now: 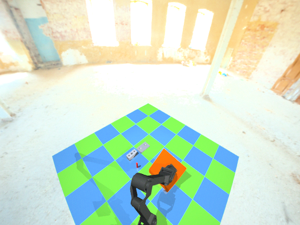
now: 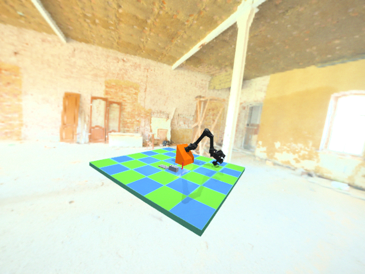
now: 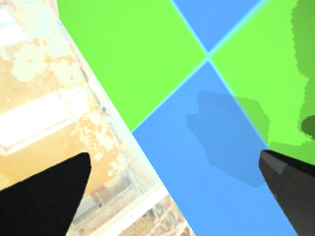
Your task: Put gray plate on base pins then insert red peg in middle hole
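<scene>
The gray plate [image 1: 131, 154] [image 2: 173, 168], a light block with three dark holes, lies on the checkered floor. The flat gray base [image 1: 143, 146] [image 2: 163, 166] with two small pins lies right beside it, farther from the arm. The small red peg [image 1: 137, 165] [image 2: 182, 165] stands upright on a blue tile between the plate and the arm. My gripper [image 3: 174, 158] is open and empty. In the wrist view it looks down on bare blue and green tiles near the floor's edge. The arm's wrist [image 1: 169, 172] is well to the right of the peg.
A large orange block [image 1: 161, 161] [image 2: 183, 153] sits tilted next to the arm's wrist. The checkered platform [image 1: 96, 169] [image 2: 188, 200] has a raised edge. A white pillar [image 2: 235, 103] stands behind it.
</scene>
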Tool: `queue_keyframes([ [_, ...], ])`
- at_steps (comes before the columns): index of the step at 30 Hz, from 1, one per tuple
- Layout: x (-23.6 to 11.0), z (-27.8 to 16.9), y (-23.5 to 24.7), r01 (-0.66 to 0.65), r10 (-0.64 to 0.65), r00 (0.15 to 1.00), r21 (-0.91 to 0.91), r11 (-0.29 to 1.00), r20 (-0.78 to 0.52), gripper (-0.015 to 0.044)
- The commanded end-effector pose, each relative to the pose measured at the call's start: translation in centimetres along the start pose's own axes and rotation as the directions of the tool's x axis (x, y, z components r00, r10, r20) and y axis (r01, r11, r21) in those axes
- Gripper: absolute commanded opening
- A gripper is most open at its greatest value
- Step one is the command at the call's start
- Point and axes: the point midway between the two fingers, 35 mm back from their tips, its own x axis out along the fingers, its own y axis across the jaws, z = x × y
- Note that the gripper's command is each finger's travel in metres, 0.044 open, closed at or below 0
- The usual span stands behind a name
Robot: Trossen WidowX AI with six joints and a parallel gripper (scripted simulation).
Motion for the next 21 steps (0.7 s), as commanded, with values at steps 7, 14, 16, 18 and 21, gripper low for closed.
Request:
queue_keyframes([
  [7, 0.3, -3.3, -0.3, 0.172, -0.366, 0.93, -0.91, 0.378, 0.023, 0.044],
  [14, -0.7, -4.5, -0.7, 0.049, -0.485, 0.874, -0.999, 0.017, 0.035, 0.044],
  [16, -1.0, -4.7, -0.8, -0.005, -0.513, 0.857, -0.996, -0.084, 0.039, 0.044],
  [18, -1.4, -5.0, -0.8, -0.064, -0.54, 0.841, -0.981, -0.181, 0.045, 0.044],
  [21, -2.1, -5.4, -0.9, -0.168, -0.589, 0.806, -0.931, -0.323, 0.059, 0.044],
])
